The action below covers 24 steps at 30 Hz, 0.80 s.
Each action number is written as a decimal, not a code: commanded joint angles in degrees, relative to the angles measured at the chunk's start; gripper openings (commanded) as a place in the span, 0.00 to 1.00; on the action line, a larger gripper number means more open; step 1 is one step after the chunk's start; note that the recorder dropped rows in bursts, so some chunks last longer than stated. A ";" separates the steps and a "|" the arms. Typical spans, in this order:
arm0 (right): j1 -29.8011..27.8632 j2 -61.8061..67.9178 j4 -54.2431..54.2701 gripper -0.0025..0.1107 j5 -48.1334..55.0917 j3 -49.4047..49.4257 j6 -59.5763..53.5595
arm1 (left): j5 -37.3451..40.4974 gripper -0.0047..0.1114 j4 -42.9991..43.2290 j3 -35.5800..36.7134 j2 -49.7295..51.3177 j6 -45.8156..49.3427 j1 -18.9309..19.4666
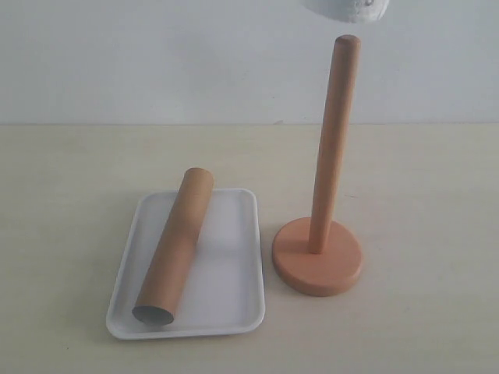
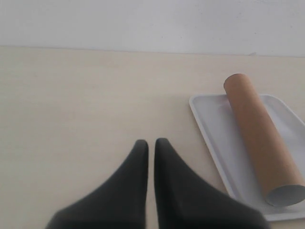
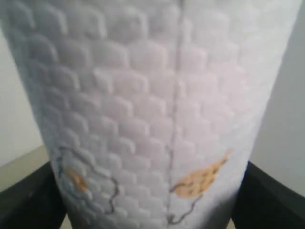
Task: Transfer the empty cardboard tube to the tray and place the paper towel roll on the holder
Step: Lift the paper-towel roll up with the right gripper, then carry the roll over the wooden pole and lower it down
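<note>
A: Left side first?
B: The left gripper [image 2: 148, 143] is empty, its 2 fingers pressed together over bare table [image 2: 71, 119]. The empty cardboard tube [image 1: 175, 245] lies slantwise on the white tray [image 1: 234, 308], near left.
A: And the paper towel roll [image 1: 348, 8]?
B: At right, just above the dowel top of the wooden holder [image 1: 326, 187], apart from it. The right gripper [image 3: 150, 202] clasps its girth, 1 finger each side. It looks light and soft, likely to dent, so a gentle mid-body hold seems best.

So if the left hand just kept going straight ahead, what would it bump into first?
Probably just the pale tabletop; the left hand aims beside the flat white tray holding the brown cardboard tube, not at them.
</note>
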 commanded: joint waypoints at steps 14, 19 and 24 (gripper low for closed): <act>3.10 3.62 -19.50 0.03 -2.43 -0.82 11.36 | -0.17 0.08 0.20 0.23 -0.22 0.18 0.14; 3.10 4.54 -19.97 0.03 -2.13 0.03 13.48 | -0.17 0.08 0.20 0.23 -0.22 0.18 0.14; 3.10 5.50 -20.11 0.03 -3.47 1.75 13.48 | -0.17 0.08 0.20 0.23 -0.22 0.18 0.14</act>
